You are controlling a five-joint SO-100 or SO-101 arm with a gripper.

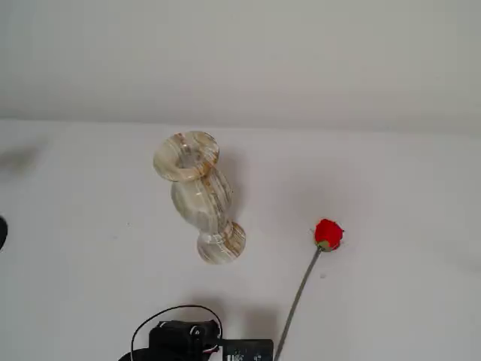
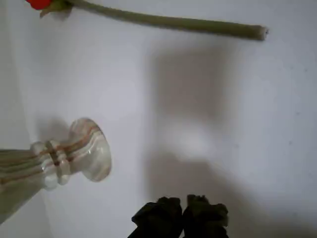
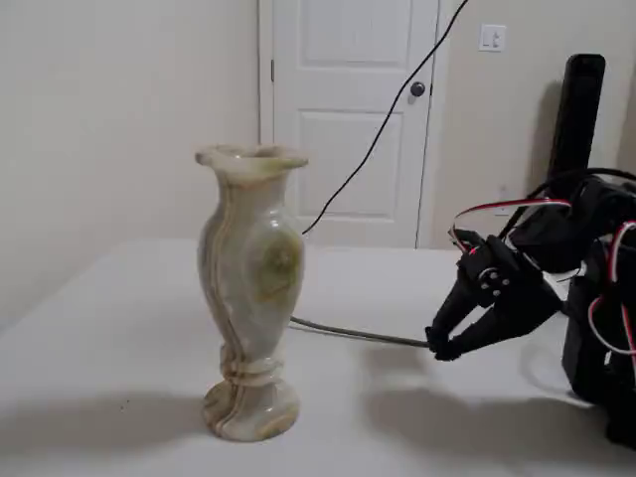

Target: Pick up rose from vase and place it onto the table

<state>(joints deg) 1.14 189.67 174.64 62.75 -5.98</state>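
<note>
1. Where the wrist view shows them at its bottom edge, the fingers (image 2: 181,218) look pressed together with nothing pinched between them, and they hang over bare bench (image 2: 237,124); the side fixed view shows the gripper (image 3: 444,348) low, its tips near the stem's end, though whether they touch it I cannot tell
2. Outward from there, the rose (image 1: 328,234) lies flat on the bench, its stem (image 2: 168,22) running across the top of the wrist view, well clear of the tips, the red bloom at that view's upper left corner
3. The vase (image 1: 197,197) stands upright and empty, to the left of the rose in the fixed view from above, apart from it; in the wrist view only its foot (image 2: 89,148) and lower body show
4. By my judgement the placing is done and only the retreat remains
5. Risks: if the arm swings back low, the closed tips could catch the stem's end and drag the rose; a wide sweep toward the vase could clip its narrow foot and tip it, since it is tall and stands on a small base
</note>
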